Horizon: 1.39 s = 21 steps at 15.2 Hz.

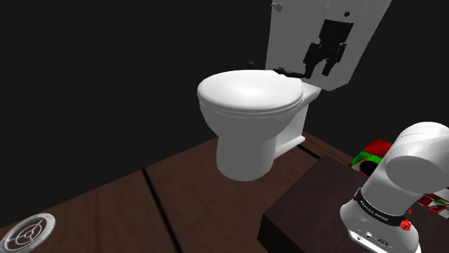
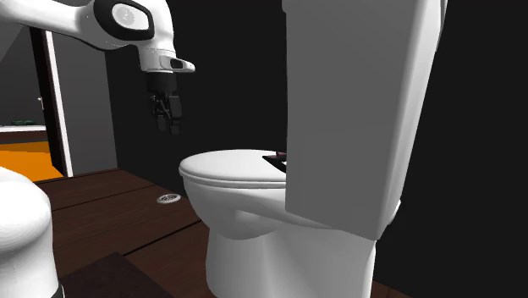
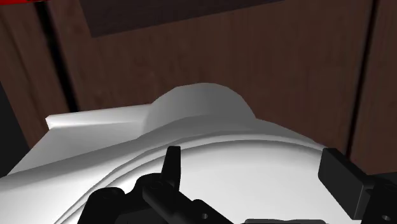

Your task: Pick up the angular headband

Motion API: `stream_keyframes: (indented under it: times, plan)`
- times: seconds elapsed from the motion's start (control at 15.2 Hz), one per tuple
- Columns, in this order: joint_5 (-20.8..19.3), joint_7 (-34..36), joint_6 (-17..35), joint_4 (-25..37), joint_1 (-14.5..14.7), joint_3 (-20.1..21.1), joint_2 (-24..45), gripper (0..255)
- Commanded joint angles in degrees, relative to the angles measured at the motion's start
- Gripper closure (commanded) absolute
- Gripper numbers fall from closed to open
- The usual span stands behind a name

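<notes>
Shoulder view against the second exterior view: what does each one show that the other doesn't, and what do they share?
Shoulder view: a red, green and white thing on the floor by the stand. Second exterior view: an orange patch past a white door frame. Both: the toilet with lid shut, the dark headband at the lid's back by the tank, the floor drain, and the arm with open jaws in the air, holding nothing.
</notes>
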Motion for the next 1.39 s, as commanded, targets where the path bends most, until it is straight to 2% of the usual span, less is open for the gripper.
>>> stream_keyframes:
  times: [0.0, 0.66, 0.99, 1.32]
  plan:
    - [0.00, 0.00, 0.00, 0.00, 0.00, 0.00, 0.00, 0]
    - [-1.37, -9.49, 6.76, 11.77, -1.02, -9.38, 19.63, 0]
    - [0.51, -14.68, 8.12, 20.29, -1.18, -13.73, 30.43, 0]
    - [4.33, -20.26, 7.72, 30.81, -2.04, -17.50, 42.10, 0]
